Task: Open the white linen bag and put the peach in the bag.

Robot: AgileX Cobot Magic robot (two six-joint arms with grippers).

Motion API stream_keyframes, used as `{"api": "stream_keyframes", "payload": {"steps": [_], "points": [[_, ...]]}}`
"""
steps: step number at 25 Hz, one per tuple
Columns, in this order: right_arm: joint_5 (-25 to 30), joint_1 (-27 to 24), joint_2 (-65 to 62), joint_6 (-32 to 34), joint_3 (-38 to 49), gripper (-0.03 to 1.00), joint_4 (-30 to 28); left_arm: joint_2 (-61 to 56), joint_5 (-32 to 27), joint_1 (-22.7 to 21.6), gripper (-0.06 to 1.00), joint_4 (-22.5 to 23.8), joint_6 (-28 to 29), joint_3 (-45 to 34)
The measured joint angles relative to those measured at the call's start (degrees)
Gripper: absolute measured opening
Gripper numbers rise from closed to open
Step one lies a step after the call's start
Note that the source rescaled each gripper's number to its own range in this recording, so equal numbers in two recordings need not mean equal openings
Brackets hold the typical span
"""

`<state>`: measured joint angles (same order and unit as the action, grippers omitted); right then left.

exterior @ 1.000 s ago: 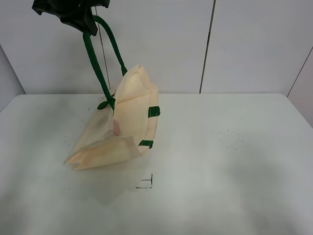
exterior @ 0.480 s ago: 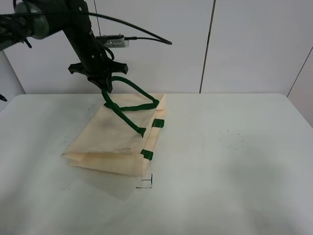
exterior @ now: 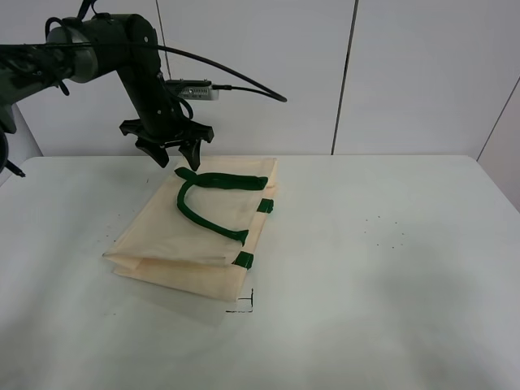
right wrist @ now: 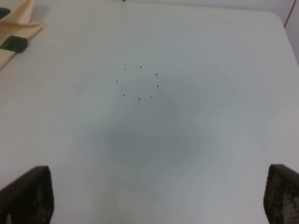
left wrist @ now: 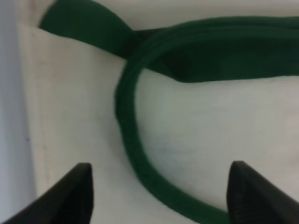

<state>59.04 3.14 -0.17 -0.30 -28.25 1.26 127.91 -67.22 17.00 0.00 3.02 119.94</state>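
Observation:
The white linen bag (exterior: 187, 244) lies flat on the table, its dark green handle (exterior: 219, 180) resting in a loop on top. My left gripper (exterior: 175, 157) hovers open just above the bag's far edge and holds nothing. In the left wrist view the open left gripper (left wrist: 161, 196) is right over the green handle (left wrist: 135, 140) and the cream fabric (left wrist: 84, 107). The peach is not visible in any view. My right gripper (right wrist: 154, 196) is open and empty over bare table; it is out of the exterior view. A corner of the bag (right wrist: 18, 23) shows in the right wrist view.
The white table (exterior: 366, 268) has a small black corner mark (exterior: 244, 305) just in front of the bag and a ring of small dots (exterior: 390, 231) to the right, which also shows in the right wrist view (right wrist: 139, 84). A wall stands behind.
The left gripper lowered the bag from hanging by its handle to lying flat, then opened and let the handle drop onto the bag.

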Motion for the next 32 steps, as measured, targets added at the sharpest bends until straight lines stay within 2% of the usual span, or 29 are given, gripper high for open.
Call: {"api": "stream_keyframes", "payload": {"steps": [2, 5, 14, 19, 26, 32], "points": [[0.0, 0.0, 0.0, 0.0, 0.0, 1.0, 0.0, 0.0, 0.0, -0.3, 0.99, 1.8, 0.5, 0.0], [0.0, 0.0, 0.0, 0.0, 0.0, 1.0, 0.0, 0.0, 0.0, -1.8, 1.0, 2.2, 0.9, 0.0], [0.0, 0.0, 0.0, -0.1, 0.0, 1.0, 0.0, 0.0, -0.3, -13.8, 1.0, 3.0, 0.6, 0.0], [0.0, 0.0, 0.0, -0.1, 0.0, 1.0, 0.0, -1.3, -0.3, -15.5, 1.0, 2.0, 0.6, -1.2], [0.0, 0.0, 0.0, -0.1, 0.0, 1.0, 0.0, -14.0, -0.3, -15.5, 1.0, 1.4, 0.6, -16.0], [0.0, 0.0, 0.0, -0.1, 0.0, 1.0, 0.0, -31.4, -0.3, -13.0, 1.0, 1.5, 0.4, -33.7]]}}
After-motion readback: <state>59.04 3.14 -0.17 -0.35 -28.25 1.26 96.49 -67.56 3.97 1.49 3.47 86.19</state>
